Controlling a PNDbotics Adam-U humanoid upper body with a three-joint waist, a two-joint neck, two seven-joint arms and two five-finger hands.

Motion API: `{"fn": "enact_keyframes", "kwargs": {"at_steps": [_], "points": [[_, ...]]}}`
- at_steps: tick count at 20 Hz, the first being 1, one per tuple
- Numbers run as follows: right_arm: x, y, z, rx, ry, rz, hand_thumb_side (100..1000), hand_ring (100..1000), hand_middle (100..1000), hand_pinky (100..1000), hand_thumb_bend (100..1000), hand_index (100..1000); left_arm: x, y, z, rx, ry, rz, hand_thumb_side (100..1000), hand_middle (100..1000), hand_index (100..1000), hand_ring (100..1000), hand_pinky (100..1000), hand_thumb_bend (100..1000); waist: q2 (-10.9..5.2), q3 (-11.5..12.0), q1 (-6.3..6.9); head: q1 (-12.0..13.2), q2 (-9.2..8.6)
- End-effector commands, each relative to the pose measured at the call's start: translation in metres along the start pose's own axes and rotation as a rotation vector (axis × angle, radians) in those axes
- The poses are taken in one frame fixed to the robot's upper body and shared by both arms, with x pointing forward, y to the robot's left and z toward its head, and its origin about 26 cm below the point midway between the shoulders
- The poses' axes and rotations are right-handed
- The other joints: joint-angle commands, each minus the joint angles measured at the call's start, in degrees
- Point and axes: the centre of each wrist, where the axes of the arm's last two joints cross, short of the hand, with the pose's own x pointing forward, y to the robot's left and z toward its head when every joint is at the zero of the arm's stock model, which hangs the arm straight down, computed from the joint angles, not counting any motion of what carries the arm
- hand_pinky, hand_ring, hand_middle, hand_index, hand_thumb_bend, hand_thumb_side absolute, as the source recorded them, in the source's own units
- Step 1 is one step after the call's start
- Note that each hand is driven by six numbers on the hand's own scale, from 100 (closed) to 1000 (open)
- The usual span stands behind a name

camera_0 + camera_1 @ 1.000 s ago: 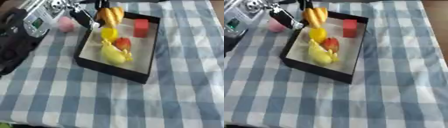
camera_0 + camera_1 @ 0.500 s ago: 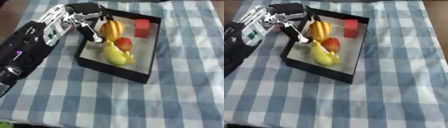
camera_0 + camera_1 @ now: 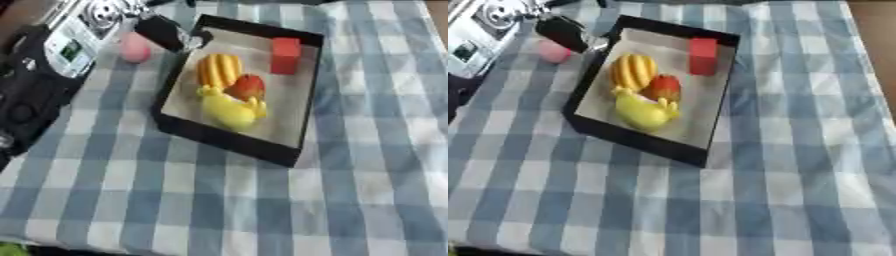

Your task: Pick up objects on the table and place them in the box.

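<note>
A black box with a pale floor stands on the checked cloth. In it lie a red block, a striped orange-yellow fruit, a small red fruit and a yellow fruit. My left hand hovers at the box's far left corner, fingers relaxed and holding nothing. A pink round object lies on the cloth just left of the box, under that hand. My right hand shows in no view.
My left forearm, black and silver, fills the upper left. The blue-and-white cloth runs bare to the right of and in front of the box. Brown table edge shows at the far right.
The striped orange-yellow fruit, held over the box before, now lies inside it. My left hand has let go and drawn back up-left. The camera has also shifted.
</note>
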Motion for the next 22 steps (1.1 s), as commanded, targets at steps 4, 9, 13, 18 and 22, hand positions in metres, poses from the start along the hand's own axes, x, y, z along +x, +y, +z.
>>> {"fn": "enact_keyframes", "kwargs": {"at_steps": [4,9,13,18,22], "points": [[0.007,-0.007,-0.003,-0.014,-0.033,0.025,642,827,620,794,100,779,-0.025,0.036,0.040,0.090,0.131,0.032,344,776,874,736,863,265,-2.17,0.33,0.04,-0.96,-0.01],[0.006,-0.007,-0.002,-0.018,-0.031,0.025,640,826,620,794,100,779,-0.062,0.025,0.053,0.071,0.287,0.077,393,777,870,739,863,263,-1.79,0.25,-0.63,-2.46,-1.23],[0.005,-0.006,-0.001,-0.023,-0.024,0.024,643,826,619,794,100,779,-0.079,0.017,0.051,0.022,0.325,0.120,475,782,868,751,872,340,-1.20,0.02,-1.26,-2.87,-2.31],[0.005,-0.003,0.000,-0.019,-0.020,0.022,644,826,618,794,100,779,-0.092,0.009,0.046,-0.045,0.336,0.146,545,789,875,764,882,446,-0.40,-0.57,-1.65,-2.85,-3.59],[0.006,-0.001,0.000,-0.016,-0.019,0.019,646,826,617,794,100,778,-0.103,0.002,0.043,-0.092,0.360,0.155,582,794,881,774,887,529,0.19,-1.20,-1.80,-2.90,-4.51]]}}
